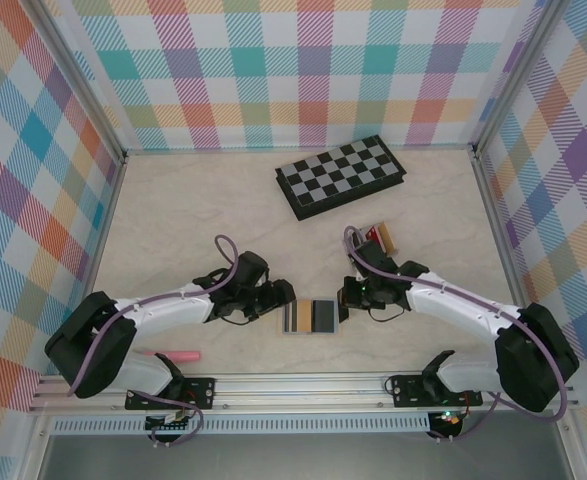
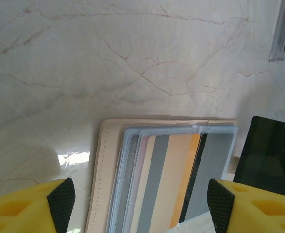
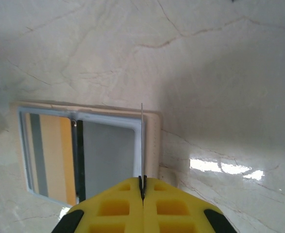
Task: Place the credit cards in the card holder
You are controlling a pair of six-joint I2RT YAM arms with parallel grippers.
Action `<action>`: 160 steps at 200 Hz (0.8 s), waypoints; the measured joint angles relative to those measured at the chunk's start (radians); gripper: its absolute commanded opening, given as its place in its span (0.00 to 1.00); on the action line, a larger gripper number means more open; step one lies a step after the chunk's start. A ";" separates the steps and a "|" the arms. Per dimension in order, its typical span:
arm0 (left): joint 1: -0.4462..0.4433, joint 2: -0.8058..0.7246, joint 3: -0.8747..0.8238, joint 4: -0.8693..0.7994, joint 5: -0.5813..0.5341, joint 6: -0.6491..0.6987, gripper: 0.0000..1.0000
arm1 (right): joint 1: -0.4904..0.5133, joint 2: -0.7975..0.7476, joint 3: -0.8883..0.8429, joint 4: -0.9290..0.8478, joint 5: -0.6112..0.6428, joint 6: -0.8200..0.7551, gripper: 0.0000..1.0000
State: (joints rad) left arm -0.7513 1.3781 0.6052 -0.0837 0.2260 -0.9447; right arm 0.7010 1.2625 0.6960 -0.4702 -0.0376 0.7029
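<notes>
Top external view, starting at the near edge: a pink pen (image 1: 178,355) lay on the pale marble-patterned counter (image 1: 193,220), just beside the left arm's base. A little further in, there it was: the tan leather-like folding card holder (image 1: 325,318), spread open and flat between the two arms. Its grey inner pockets faced up, with grey and yellow-orange striped cards (image 1: 298,317) tucked into its left half. The left pincer (image 1: 285,298) sat at the holder's left edge and the right pincer (image 1: 345,297) at its right edge.

Left wrist view: the left pincer (image 2: 140,204) was spread wide, its yellow fingers (image 2: 25,211) far apart and gripping nothing. The open card holder (image 2: 101,179) lay between them; whether the pads touched it, I could not tell.

Right wrist view: the right pincer (image 3: 142,182) was squeezed tight on a thin plastic credit card (image 3: 142,141). The card showed edge-on as a fine upright line, its colour impossible to tell. It stood over the right-hand side of the card holder (image 3: 153,141), along the edge of the grey pocket (image 3: 108,155).

Further back, a small red and tan object (image 1: 381,237) lay just beyond the right arm's wrist. Furthest of all, a black-and-white chessboard with a dark frame (image 1: 341,175) rested askew near the checked back wall (image 1: 303,70).
</notes>
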 measured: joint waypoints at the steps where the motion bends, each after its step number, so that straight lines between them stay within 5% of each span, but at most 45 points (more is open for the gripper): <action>1: 0.000 0.000 0.000 0.000 0.000 0.000 0.74 | 0.000 0.000 -0.003 0.002 0.000 0.001 0.03; 160: -0.035 0.054 0.001 0.011 0.019 0.018 0.68 | 0.002 -0.076 -0.096 0.127 -0.023 0.068 0.03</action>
State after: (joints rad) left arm -0.7860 1.4322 0.6064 -0.0727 0.2447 -0.9264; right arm 0.7025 1.1866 0.6003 -0.3431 -0.0608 0.7708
